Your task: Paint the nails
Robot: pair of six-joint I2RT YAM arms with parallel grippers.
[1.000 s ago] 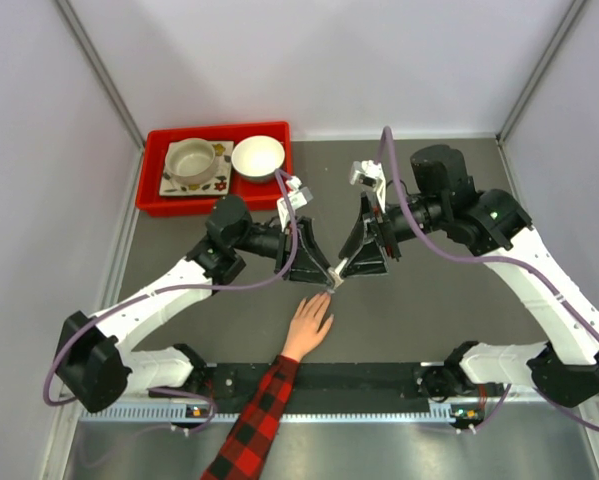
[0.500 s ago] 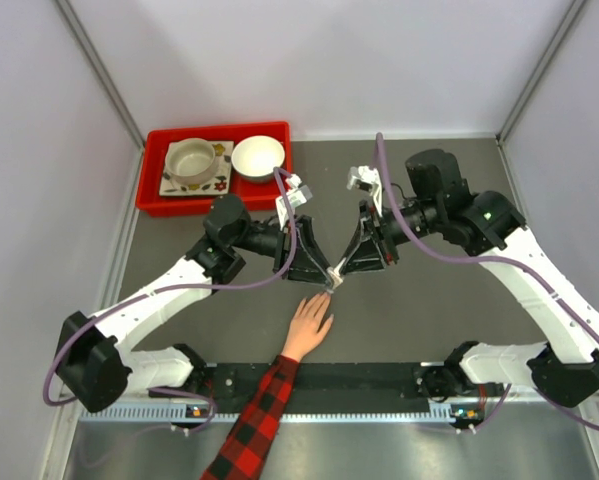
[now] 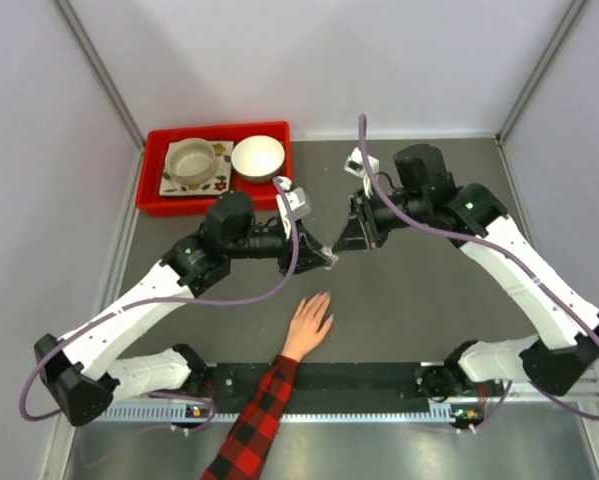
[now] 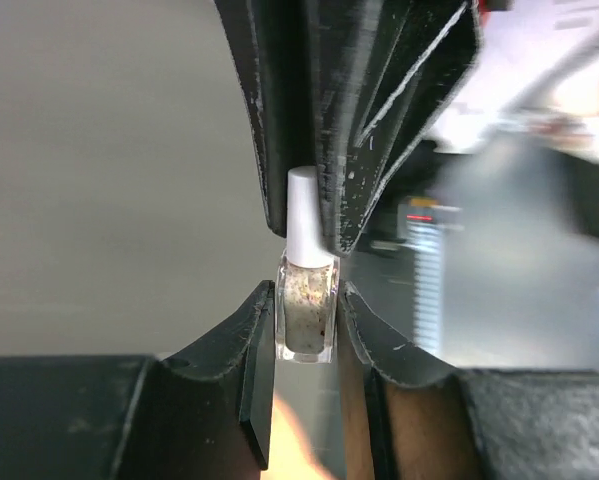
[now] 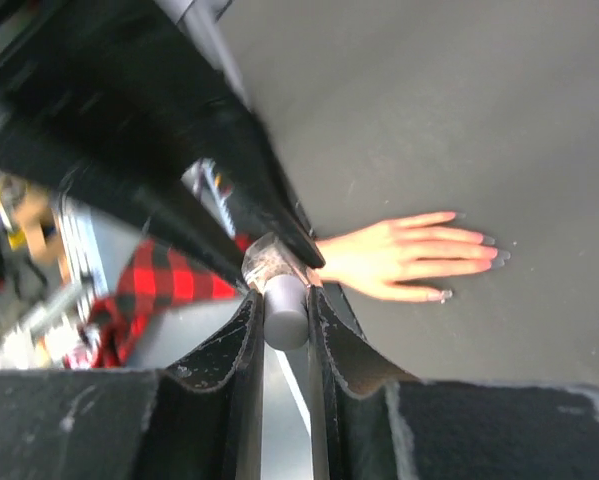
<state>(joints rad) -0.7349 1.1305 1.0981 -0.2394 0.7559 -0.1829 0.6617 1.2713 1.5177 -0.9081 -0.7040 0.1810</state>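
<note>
Nails (image 5: 491, 254) sat at the tips of the hand (image 3: 309, 322), which had stayed flat and palm down on the worktop (image 3: 429, 300) near the arms' bases, its plaid sleeve (image 3: 254, 425) running off the near edge. They looked pale grey-lilac, unlike the skin, which suggests that polish was already on them.

The change was above them. The polish bottle (image 4: 304, 318), held just over the fingertips a second before, had been carried by both arms farther from the hand and now hung well clear of it. The left jaws had not altered: they were clamped tight on the bottle's glass body. The right jaws, about half open a second earlier, had drawn in and now pinched the white cap (image 4: 301, 215) from both sides.

With body and cap each held by a separate arm, the step in hand looked like unscrewing the cap to free the brush.
</note>
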